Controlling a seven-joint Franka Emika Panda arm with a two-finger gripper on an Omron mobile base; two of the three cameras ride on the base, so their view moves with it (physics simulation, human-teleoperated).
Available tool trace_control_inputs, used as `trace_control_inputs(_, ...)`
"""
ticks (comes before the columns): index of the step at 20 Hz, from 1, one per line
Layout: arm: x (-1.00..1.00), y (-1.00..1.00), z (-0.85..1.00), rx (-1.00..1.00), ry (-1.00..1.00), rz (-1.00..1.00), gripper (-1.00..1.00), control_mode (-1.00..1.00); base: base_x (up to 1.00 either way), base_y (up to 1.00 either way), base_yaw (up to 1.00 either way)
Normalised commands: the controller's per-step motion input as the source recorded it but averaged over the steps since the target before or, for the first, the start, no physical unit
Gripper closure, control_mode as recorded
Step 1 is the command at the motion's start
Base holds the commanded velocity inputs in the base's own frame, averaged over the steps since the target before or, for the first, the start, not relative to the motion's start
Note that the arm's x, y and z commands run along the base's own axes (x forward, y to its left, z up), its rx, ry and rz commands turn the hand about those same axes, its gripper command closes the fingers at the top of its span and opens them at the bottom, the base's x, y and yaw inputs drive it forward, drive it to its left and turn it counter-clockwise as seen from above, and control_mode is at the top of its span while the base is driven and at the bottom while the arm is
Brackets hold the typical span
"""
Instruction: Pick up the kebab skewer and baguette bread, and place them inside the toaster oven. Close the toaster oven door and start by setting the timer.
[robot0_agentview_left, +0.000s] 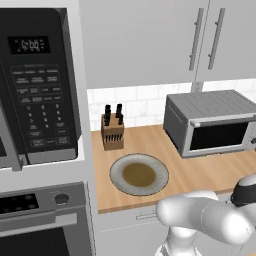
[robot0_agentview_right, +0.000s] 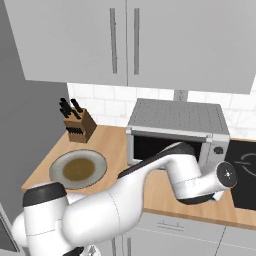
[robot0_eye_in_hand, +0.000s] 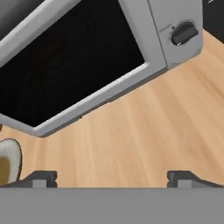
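Observation:
The grey toaster oven stands on the wooden counter, right of the plate. The toaster oven door is up and shut, its glass dark. A dark timer knob sits on the panel beside the door. My gripper hangs open low over the counter in front of the oven, nothing between its fingertips. My arm crosses the oven's front in the right base view. The kebab skewer and the baguette bread are out of view; the plate holds only a brown patch.
A knife block stands behind the plate by the tiled wall. A black microwave and a built-in oven fill the left. A dark cooktop lies right of the toaster oven. Cabinets hang above.

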Motion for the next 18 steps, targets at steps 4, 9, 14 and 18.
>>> trace_control_inputs(4,0.05,0.00,-0.13,0.15,0.00,-0.23,-1.00,-1.00,0.00,0.00,0.00)
trace_control_inputs(9,0.06,0.00,-0.07,0.27,-0.04,-0.25,-1.00,-1.00,0.00,0.00,0.00)
trace_control_inputs(14,0.11,-0.01,-0.09,0.32,-0.07,-0.23,-1.00,-1.00,0.00,0.00,0.00)
trace_control_inputs(18,0.33,-0.06,-0.21,0.25,-0.10,-0.21,-1.00,-1.00,0.00,0.00,0.00)
